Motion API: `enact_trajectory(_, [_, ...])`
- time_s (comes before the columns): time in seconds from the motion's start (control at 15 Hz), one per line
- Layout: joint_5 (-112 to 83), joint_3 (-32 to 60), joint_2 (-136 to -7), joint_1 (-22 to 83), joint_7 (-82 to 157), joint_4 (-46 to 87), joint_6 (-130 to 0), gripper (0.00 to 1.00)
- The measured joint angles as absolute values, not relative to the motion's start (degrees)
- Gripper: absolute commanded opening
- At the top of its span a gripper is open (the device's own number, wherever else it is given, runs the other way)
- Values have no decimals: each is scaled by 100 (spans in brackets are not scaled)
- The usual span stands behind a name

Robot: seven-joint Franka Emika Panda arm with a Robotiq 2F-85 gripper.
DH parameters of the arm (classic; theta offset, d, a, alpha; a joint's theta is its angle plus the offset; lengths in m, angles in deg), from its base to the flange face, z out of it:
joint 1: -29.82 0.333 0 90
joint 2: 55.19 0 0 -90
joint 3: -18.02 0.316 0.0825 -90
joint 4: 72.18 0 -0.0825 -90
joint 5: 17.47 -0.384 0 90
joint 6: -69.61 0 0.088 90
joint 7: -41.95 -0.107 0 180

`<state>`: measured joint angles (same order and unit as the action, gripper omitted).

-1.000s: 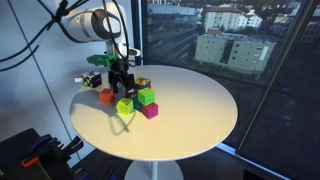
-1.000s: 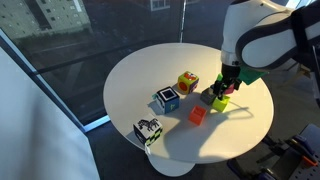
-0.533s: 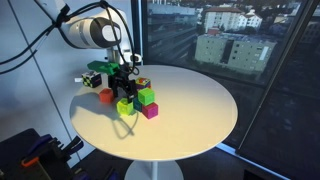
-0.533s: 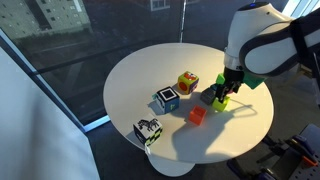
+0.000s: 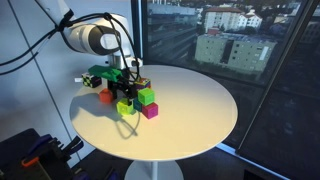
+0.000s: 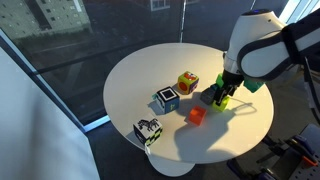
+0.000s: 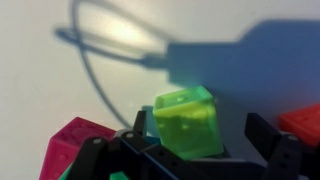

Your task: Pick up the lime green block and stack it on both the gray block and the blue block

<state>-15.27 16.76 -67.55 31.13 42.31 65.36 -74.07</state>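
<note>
The lime green block (image 7: 187, 122) sits between my gripper's (image 7: 200, 140) two dark fingers in the wrist view. It is close to one finger, with a clear gap to the other, so the gripper is open. In both exterior views the gripper (image 5: 126, 90) (image 6: 224, 92) hangs straight over the lime green block (image 5: 124, 105) (image 6: 224, 101). A dark block (image 6: 209, 97) lies right beside the lime one. I can make out a teal-blue block, and the lime block rests on the table.
A deeper green block (image 5: 146, 96) sits on a magenta block (image 5: 151, 111) beside the gripper. A red block (image 6: 197, 116) (image 5: 106, 96) lies nearby. Three patterned cubes (image 6: 167, 99) (image 6: 187, 82) (image 6: 148, 131) stand across the round white table (image 5: 190, 110).
The arm has moved straight down towards the block. The lime green block has stayed in the same place.
</note>
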Motion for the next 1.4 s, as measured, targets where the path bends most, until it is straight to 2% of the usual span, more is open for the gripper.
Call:
enact_trajectory(0.67, [-1569,1677,-6854,3086,4331,6538,-7676,100])
enact_trajectory(0.73, [-1569,1677,-6880,3086,4331,6537,-7712,92])
enact_trajectory(0.8, [-1569,1677,-6906,3086,4332,6537,-7746,74])
enact_trajectory(1.07, [-1569,1677,-6987,3086,4331,6535,-7880,40])
enact_trajectory(1.13, [-1569,1677,-7001,3086,4331,6535,-7906,35])
enact_trajectory(1.4, [-1569,1690,-6991,3091,4327,6528,-7924,28])
